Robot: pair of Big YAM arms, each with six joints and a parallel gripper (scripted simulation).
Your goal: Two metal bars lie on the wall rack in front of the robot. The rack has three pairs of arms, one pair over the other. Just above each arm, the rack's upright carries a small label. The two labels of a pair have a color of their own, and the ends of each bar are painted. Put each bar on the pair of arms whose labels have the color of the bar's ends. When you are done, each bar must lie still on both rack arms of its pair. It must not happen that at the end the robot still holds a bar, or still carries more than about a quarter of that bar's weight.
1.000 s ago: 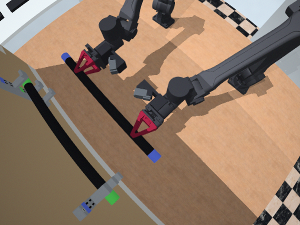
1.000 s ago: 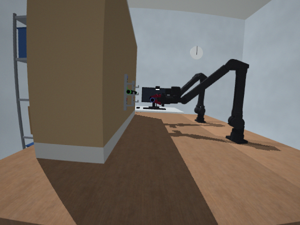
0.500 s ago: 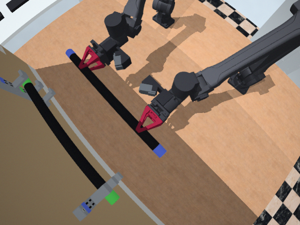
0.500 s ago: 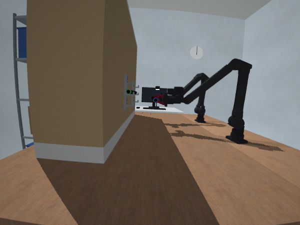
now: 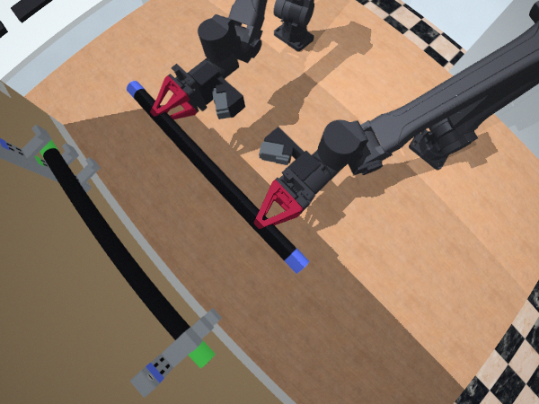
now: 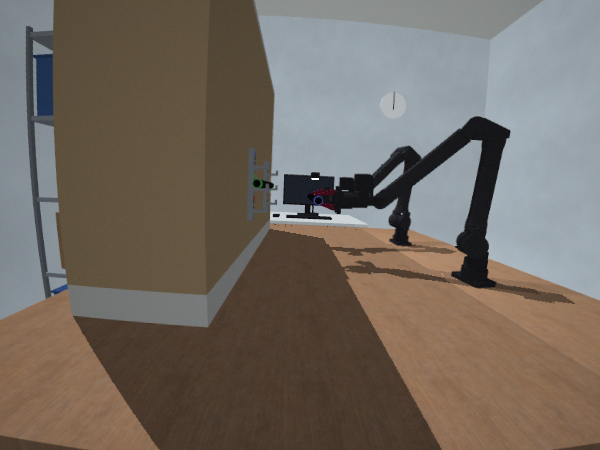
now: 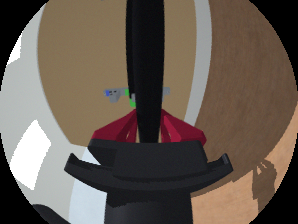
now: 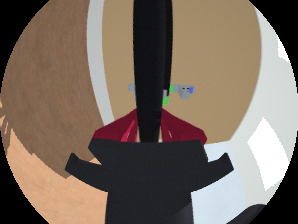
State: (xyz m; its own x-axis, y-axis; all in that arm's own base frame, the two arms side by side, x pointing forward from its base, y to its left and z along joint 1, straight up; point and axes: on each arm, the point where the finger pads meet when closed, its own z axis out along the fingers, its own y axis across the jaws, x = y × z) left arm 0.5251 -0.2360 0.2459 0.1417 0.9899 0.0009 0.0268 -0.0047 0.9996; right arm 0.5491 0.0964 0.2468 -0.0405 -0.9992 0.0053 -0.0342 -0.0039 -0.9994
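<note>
Take the tan wall block (image 5: 67, 269) (image 6: 150, 150) as landmark: it stands on the wood-grained counter (image 5: 427, 269) (image 6: 310, 380), a pale skirting strip (image 5: 148, 229) (image 6: 140, 306) along its foot and a broad shadow beside it. Behind it is a grey shelf unit (image 6: 31, 150). Beyond its far end are a dark monitor (image 6: 295, 189) on a white desk (image 6: 345, 219), and a round clock (image 6: 393, 105) on the pale blue wall (image 6: 330, 65).
</note>
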